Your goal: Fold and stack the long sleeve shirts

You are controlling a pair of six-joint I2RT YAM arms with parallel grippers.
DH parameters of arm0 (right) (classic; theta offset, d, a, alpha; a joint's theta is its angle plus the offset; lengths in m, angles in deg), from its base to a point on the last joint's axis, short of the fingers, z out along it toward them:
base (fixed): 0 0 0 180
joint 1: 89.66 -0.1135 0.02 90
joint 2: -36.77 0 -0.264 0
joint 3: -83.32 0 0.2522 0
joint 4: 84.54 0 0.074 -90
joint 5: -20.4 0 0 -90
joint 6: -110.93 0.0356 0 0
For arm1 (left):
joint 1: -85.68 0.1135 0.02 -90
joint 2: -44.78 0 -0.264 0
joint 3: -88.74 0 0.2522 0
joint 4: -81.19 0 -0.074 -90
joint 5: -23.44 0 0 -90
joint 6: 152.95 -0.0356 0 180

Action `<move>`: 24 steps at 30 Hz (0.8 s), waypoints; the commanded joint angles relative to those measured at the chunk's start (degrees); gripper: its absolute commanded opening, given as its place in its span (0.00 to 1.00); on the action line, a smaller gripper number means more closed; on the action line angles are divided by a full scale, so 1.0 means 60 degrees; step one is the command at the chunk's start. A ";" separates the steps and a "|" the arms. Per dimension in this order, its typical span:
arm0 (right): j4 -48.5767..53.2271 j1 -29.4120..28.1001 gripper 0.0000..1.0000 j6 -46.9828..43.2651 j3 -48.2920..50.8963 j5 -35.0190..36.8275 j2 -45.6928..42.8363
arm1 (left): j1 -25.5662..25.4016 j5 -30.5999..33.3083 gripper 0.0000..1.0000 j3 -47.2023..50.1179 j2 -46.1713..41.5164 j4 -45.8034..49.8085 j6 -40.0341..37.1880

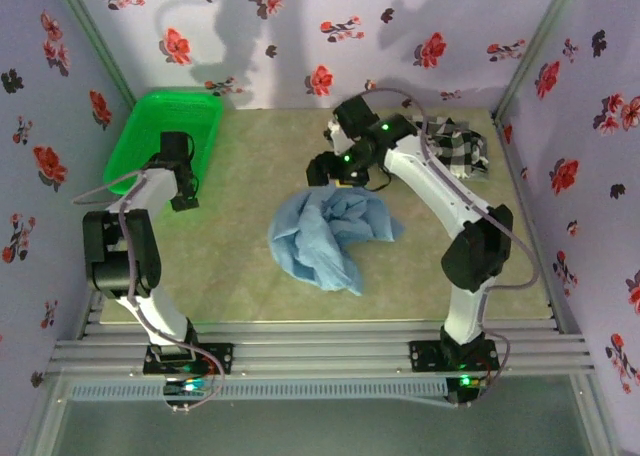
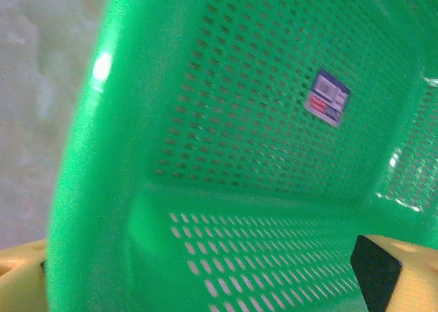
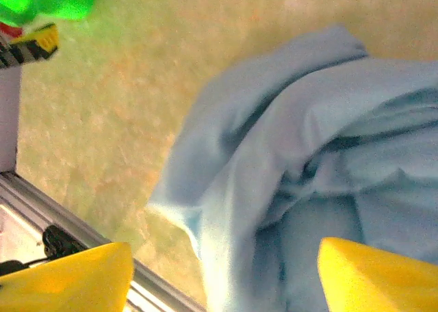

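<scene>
1. The right claw (image 3: pixel 219 278) stands spread. Its two yellow fingers (image 3: pixel 65 278) are far apart and pinch nothing, and the light blue shirt (image 3: pixel 308 154) lies under and between them.
2. The left claw (image 2: pixel 212 284) is spread too and holds nothing. It hangs close to the green basket (image 2: pixel 102 189), at the left back of the worktop (image 1: pixel 240 276).
3. The blue shirt is a crumpled heap in the middle of the worktop. The checked shirt (image 1: pixel 455 146) lies bunched near the right back corner, well apart from the blue one.
4. I judge that the step in hand is to lay the blue shirt flat before any fold. To do it well, each claw should take one thin edge, such as a shoulder or the hem, and not a thick bunch. Then both should draw apart gently until the cloth lies smooth.
5. The blue cloth looks thin and soft with deep creases, so it will probably drape and slip. The basket is hard, glossy plastic with rows of small holes and a sticker. The worktop is pale, matt and mottled.
</scene>
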 commanded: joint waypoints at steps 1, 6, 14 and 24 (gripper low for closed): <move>0.0349 0.0324 0.81 -0.0395 -0.0795 0.0539 -0.0308 | -0.0020 -0.0354 1.00 -0.0408 -0.1008 0.0040 -0.1061; 0.0458 0.1279 0.84 -0.0651 0.0478 0.0990 -0.1558 | -0.0127 -0.0415 1.00 -0.0057 -0.2334 0.0731 -0.1877; -0.0281 0.2233 0.84 -0.0569 0.4861 0.0698 -0.3722 | -0.1142 -0.0169 1.00 -0.0447 -0.4010 0.3205 -0.4305; -0.2888 0.2286 0.79 0.0860 0.8519 0.0241 -0.3949 | -0.4772 -0.1394 0.98 -0.0616 -0.3659 0.3854 -0.7005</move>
